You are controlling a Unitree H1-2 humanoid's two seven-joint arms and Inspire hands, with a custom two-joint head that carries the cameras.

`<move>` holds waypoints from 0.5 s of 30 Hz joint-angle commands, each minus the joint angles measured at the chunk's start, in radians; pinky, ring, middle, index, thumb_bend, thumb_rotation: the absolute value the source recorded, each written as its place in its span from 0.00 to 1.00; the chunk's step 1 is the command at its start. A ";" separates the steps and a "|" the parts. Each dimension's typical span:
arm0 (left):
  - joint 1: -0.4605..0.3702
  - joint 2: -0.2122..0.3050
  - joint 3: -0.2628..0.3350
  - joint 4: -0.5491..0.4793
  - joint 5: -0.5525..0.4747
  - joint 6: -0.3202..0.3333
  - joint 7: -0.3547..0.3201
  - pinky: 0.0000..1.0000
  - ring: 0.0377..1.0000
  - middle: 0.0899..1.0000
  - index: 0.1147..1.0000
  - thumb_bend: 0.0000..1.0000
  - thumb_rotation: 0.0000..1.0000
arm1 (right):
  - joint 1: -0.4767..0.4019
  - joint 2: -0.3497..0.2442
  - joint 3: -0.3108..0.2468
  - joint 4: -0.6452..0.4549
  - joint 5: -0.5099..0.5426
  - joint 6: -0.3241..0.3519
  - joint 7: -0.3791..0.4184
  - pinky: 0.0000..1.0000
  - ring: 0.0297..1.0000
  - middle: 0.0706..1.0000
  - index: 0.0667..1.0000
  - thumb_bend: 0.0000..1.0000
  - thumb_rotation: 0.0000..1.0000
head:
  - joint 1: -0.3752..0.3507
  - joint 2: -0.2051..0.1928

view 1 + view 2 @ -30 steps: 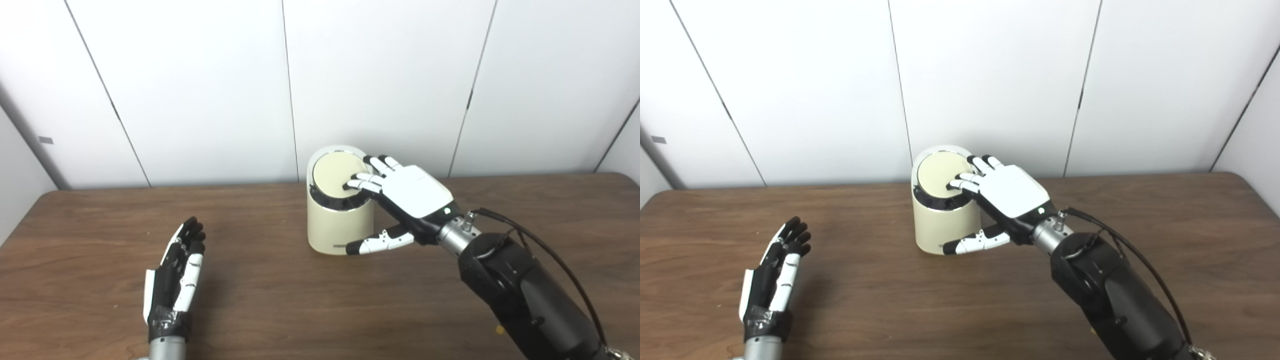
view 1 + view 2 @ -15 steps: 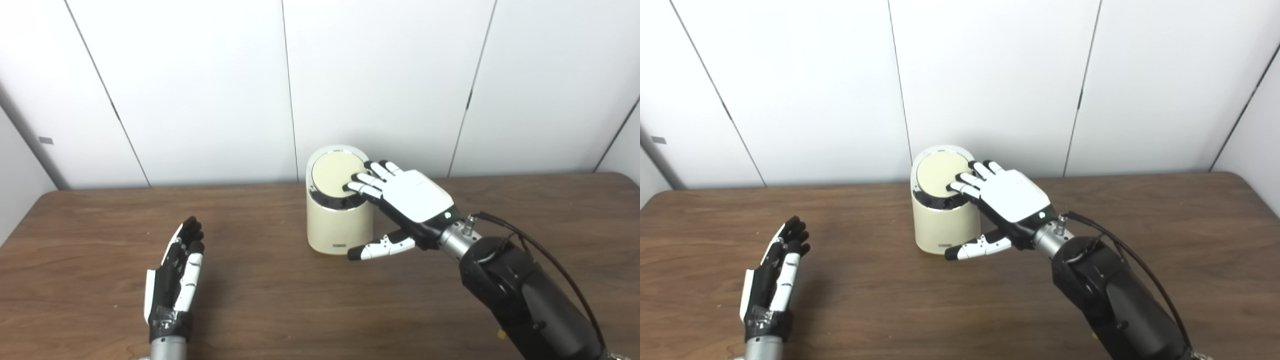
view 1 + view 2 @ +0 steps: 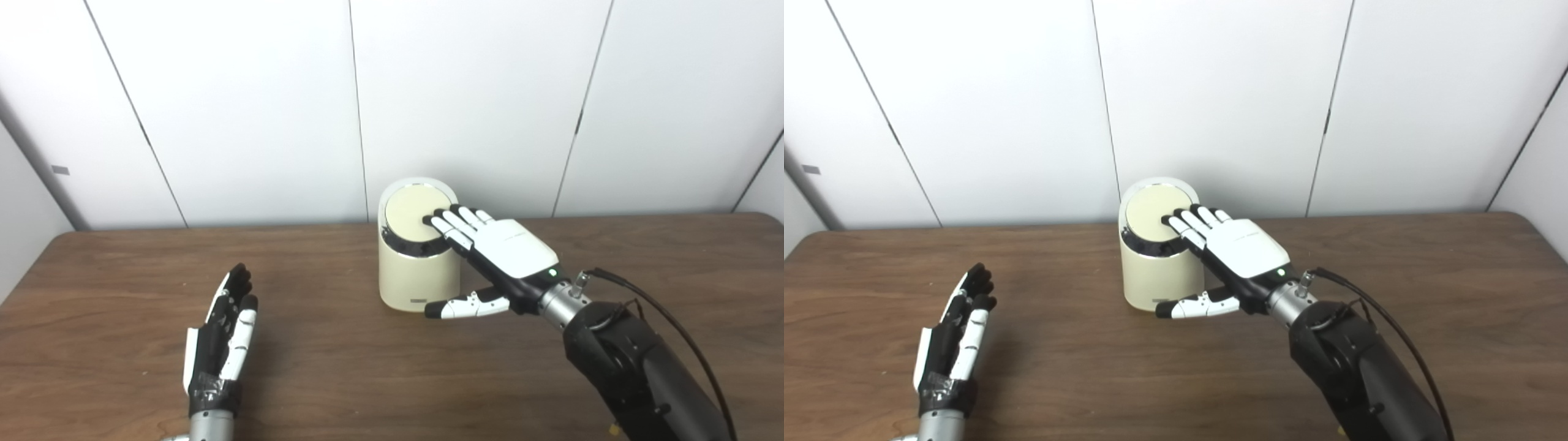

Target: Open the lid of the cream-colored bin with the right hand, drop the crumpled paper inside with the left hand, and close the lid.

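Left eye view: cream-colored cylindrical bin (image 3: pixel 418 269) near brown wooden worktop (image 3: pixel 343 367) back edge, lid (image 3: pixel 411 211) shut. Right hand (image 3: pixel 499 251) flat, fingers (image 3: pixel 450 223) spread on lid's right rim. Left hand (image 3: pixel 222 331) well left, fingers straight together, empty.

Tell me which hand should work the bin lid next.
The right hand: its fingers already lie on the lid of the cream-colored bin. The left hand is open, empty, and apart from the bin on the table.
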 commanded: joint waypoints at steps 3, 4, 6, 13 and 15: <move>0.035 -0.018 -0.016 0.050 -0.007 -0.007 -0.008 0.94 0.94 0.93 0.93 0.52 0.67 | -0.024 0.010 -0.037 -0.048 0.025 0.017 -0.018 1.00 1.00 1.00 1.00 0.61 1.00 | -0.001 -0.001; 0.035 -0.018 -0.016 0.050 -0.011 -0.006 -0.010 0.94 0.95 0.93 0.93 0.53 0.67 | -0.023 0.011 -0.042 -0.052 0.032 0.023 -0.015 1.00 1.00 1.00 1.00 0.61 1.00 | 0.000 -0.001; 0.035 -0.017 -0.016 0.052 -0.012 -0.009 -0.013 0.94 0.95 0.93 0.93 0.53 0.67 | -0.018 0.014 -0.054 -0.060 0.047 0.037 -0.011 1.00 1.00 1.00 1.00 0.61 1.00 | 0.000 -0.002; 0.035 -0.016 -0.013 0.052 -0.023 -0.007 -0.026 0.94 0.94 0.93 0.94 0.53 0.67 | 0.002 0.018 -0.093 -0.057 0.110 0.047 -0.037 1.00 1.00 1.00 1.00 0.60 1.00 | -0.001 -0.002; 0.035 -0.015 -0.012 0.052 -0.026 -0.006 -0.028 0.94 0.94 0.93 0.94 0.54 0.66 | 0.008 0.021 -0.107 -0.053 0.123 0.049 -0.055 1.00 1.00 1.00 1.00 0.59 1.00 | -0.002 0.000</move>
